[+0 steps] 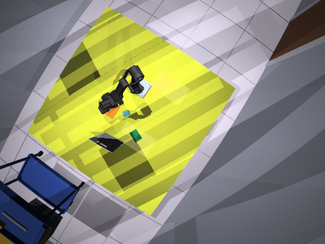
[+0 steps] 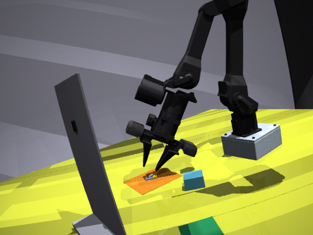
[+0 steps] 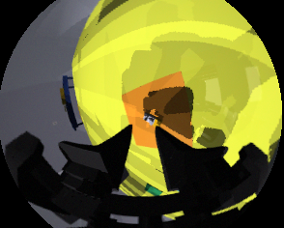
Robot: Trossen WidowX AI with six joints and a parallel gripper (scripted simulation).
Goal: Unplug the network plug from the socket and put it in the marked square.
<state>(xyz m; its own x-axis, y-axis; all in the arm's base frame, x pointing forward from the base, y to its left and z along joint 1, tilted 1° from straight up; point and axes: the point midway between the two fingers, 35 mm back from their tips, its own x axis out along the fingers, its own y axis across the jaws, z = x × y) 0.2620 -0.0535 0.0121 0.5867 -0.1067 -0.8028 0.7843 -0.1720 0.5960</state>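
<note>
- Table (image 2: 264, 201): yellow, under everything.
- Panel (image 2: 79, 132): upright, well off to one side of the claw.
- Claw (image 2: 150, 168): spread, pinching nothing, tips just above the plug.
- Square (image 2: 143, 186): orange, directly beneath the claw.
- Plug (image 2: 149, 177): lying on the square, below the claw's tips.

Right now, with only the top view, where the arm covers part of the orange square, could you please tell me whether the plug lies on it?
Observer: I cannot tell from the top view alone; in the other views, the plug lies on the orange square, inside its edges.
Operator: Is the gripper shut on it?
Observer: No, the gripper is open, fingers apart above the plug. One tip is very close, and I cannot tell whether it touches.
Operator: And the socket?
Observer: The socket on the panel is empty.
</note>
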